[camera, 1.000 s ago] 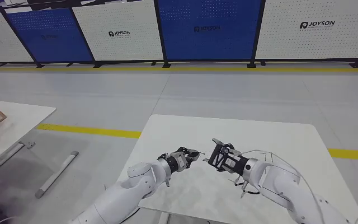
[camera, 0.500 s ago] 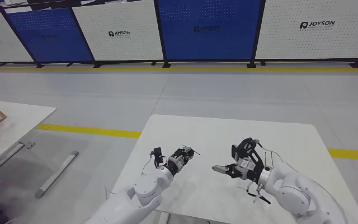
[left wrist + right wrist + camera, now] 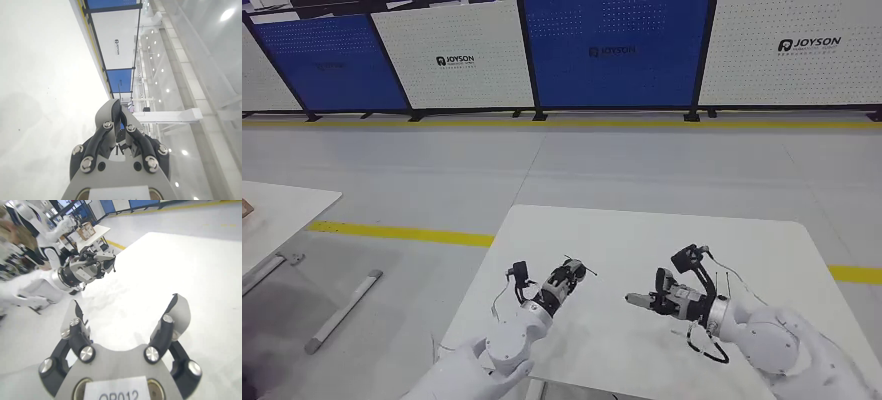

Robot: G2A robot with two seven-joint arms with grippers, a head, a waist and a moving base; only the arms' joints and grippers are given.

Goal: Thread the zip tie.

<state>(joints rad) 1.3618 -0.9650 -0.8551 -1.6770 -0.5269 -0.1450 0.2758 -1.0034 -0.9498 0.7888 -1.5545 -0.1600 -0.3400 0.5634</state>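
Observation:
A thin black zip tie point(image 3: 119, 92) sticks out from between the fingertips of my left gripper point(image 3: 119, 106), which is shut on it. In the top view the left gripper point(image 3: 568, 272) hangs over the left part of the white table point(image 3: 642, 235), the zip tie point(image 3: 587, 268) pointing toward the right arm. My right gripper point(image 3: 126, 306) is open with nothing between its fingers. It sits a short way off point(image 3: 639, 299), facing the left gripper point(image 3: 105, 263) and the zip tie point(image 3: 114, 267).
The table's left edge point(image 3: 477, 290) lies close beside the left arm. A second white table point(image 3: 282, 205) stands off to the far left, across a floor with a yellow line. Another robot and a table with cardboard boxes point(image 3: 87, 231) are in the background.
The right gripper, close to the left gripper a second ago, has drawn back to the right and lower. The left arm has shifted slightly left, still holding the zip tie.

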